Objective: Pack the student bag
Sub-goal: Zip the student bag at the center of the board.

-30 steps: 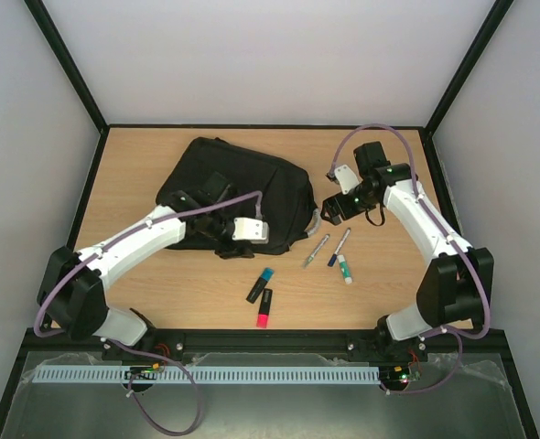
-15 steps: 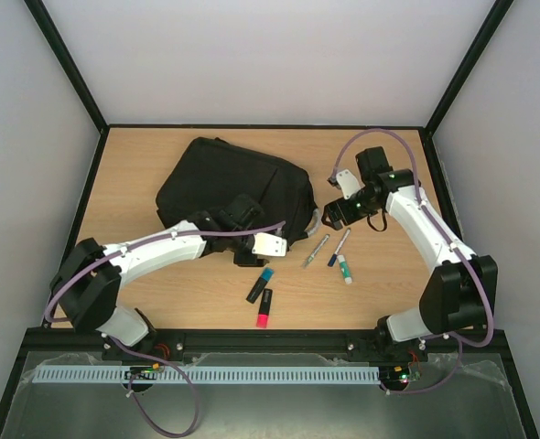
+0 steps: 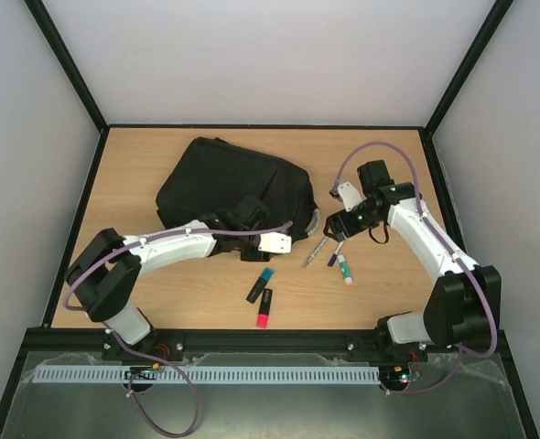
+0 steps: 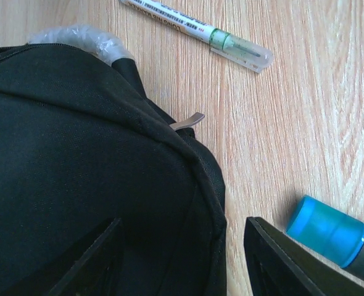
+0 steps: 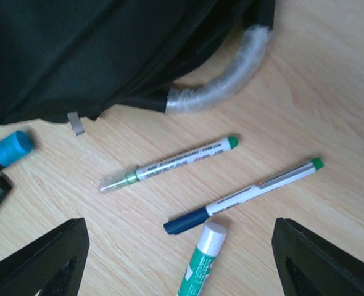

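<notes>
The student bag [image 3: 224,187] lies on the table, black, its plastic-wrapped grey handle [image 5: 222,80] facing the pens. My left gripper [image 3: 279,243] is at the bag's near right corner. In the left wrist view it [image 4: 182,262] stands open astride the bag's seam edge [image 4: 206,185], the right finger over bare wood. A metal zip pull [image 4: 188,121] sticks out just ahead. My right gripper [image 3: 336,230] hovers open [image 5: 181,262] over a green-capped pen [image 5: 169,163], a blue-capped pen [image 5: 244,196] and a glue stick [image 5: 200,265].
A black highlighter with a blue cap [image 3: 261,284] lies just right of my left gripper, a pink-tipped one [image 3: 264,307] nearer the front edge. The green-capped pen [image 4: 194,28] lies ahead of the left gripper. Black frame rails border the table.
My left arm has swung right along the bag's near edge to its right corner. My right gripper has shifted nearer, over the pens.
</notes>
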### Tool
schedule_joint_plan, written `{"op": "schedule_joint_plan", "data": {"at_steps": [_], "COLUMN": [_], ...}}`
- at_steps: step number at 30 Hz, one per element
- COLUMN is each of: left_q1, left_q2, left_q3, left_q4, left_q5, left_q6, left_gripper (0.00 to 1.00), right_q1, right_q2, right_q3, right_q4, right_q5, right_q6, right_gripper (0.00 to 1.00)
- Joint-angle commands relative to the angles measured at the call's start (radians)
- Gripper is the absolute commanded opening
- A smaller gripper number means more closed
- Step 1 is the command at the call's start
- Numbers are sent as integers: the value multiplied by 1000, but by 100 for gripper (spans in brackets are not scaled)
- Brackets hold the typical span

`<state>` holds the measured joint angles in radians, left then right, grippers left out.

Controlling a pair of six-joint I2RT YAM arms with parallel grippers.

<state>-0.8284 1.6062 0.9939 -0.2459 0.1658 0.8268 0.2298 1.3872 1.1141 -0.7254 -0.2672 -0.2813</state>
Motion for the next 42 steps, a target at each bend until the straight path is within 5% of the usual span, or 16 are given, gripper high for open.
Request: {"op": "schedule_joint_plan", "data": {"at_steps": [1,13,18,28,42], "left_q1": [19,126,194,201,259], "left_q2": [34,134,200,236,269], "left_q3": [4,163,292,400,501], "left_q4": [40,-22,-70,-206,-369], "left_q5": [7,170,330,496,589], "left_q6": [1,-165,-327,-377,-395], "left_gripper": [54,3,2,2,2], "right_q1": [-2,38,89,132,161], "right_q2": [-71,-42,37,180,318], "right_q3": [-93,-180,-159,-90,62], "right_q4": [28,163,212,318,359], "right_q5": [-55,-114,-116,-51,-203], "right_q6": [-29,-62,-37,56,-80], "right_gripper": [80,66,61,55,45]}}
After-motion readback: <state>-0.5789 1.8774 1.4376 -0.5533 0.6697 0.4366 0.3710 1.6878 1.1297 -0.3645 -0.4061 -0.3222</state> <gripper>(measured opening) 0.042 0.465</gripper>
